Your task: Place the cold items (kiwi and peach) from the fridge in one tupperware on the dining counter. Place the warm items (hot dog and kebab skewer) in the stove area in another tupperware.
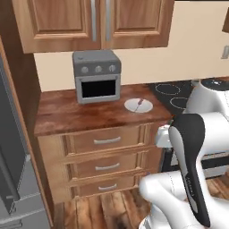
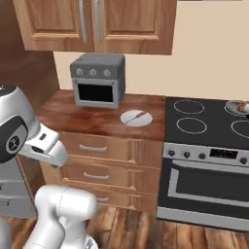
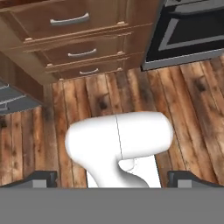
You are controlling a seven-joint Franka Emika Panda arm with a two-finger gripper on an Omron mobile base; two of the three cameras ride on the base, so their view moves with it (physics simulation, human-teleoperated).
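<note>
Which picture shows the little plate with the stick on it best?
The right base view: the plate sits unblocked on the wooden counter by the stove. The left base view also shows it, close to the arm.

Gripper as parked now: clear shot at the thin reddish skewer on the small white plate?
Probably not yet: gripper is open, aimed at the floor; skewer on plate lies on the wood counter with nothing over it.

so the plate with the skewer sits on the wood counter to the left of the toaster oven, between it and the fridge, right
Not quite. The plate with the skewer does sit on the wood counter, but to the right of the toaster oven, between it and the black cooktop. The right base view shows this clearly.
</note>
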